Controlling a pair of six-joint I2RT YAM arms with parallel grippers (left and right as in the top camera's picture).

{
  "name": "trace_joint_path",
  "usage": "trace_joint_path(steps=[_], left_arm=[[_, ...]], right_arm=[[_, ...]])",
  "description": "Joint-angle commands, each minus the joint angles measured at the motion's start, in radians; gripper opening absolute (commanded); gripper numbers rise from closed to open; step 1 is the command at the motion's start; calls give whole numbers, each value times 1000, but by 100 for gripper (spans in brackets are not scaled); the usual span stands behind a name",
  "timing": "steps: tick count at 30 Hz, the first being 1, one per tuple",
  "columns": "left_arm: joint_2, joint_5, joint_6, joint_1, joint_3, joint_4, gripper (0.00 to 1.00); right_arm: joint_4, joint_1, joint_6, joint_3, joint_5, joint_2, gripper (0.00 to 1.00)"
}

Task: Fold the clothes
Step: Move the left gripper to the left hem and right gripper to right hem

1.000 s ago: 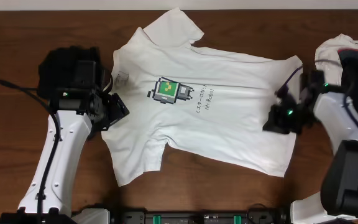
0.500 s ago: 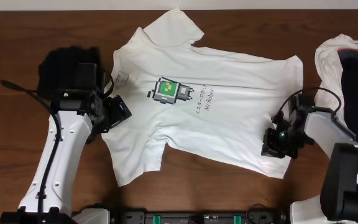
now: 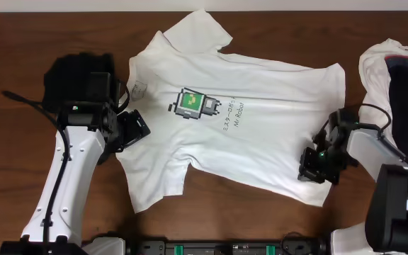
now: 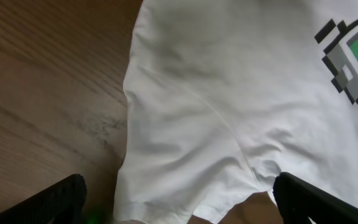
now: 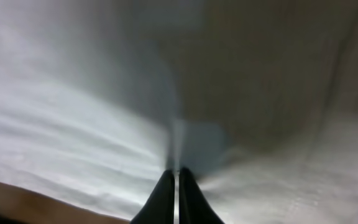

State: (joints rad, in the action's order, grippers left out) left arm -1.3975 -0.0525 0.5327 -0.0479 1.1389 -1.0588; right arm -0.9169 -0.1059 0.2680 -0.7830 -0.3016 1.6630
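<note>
Shirt (image 3: 246, 134) is spread print-up on the counter (image 3: 20, 42). Its hem (image 3: 333, 106) is pressed down by the right pincer (image 5: 176, 177), fingers together; the left pincer (image 4: 179, 190) is held apart over a sleeve (image 4: 185, 162).

Dark wooden table (image 3: 20, 42), pale strip (image 3: 83, 4) along far edge

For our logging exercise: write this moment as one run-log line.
left gripper open at T-shirt shoulder | right gripper shut, pressing on T-shirt hem | T-shirt flat, unfolded
</note>
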Motion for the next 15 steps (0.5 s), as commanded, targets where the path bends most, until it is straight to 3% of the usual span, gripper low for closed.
trace_joint_path(steps=[1, 5, 9, 15], left_arm=[[6, -24, -49, 0, -11, -27, 98], [6, -101, -82, 0, -11, -110, 98], [6, -225, -182, 0, -11, -179, 98], [6, -235, -224, 0, -26, -270, 98]], right_arm=[[-55, 7, 4, -37, 106, 37, 10], [-129, 8, 5, -114, 106, 36, 24], [-146, 9, 4, -137, 102, 36, 31], [-146, 8, -31, -137, 58, 35, 37]])
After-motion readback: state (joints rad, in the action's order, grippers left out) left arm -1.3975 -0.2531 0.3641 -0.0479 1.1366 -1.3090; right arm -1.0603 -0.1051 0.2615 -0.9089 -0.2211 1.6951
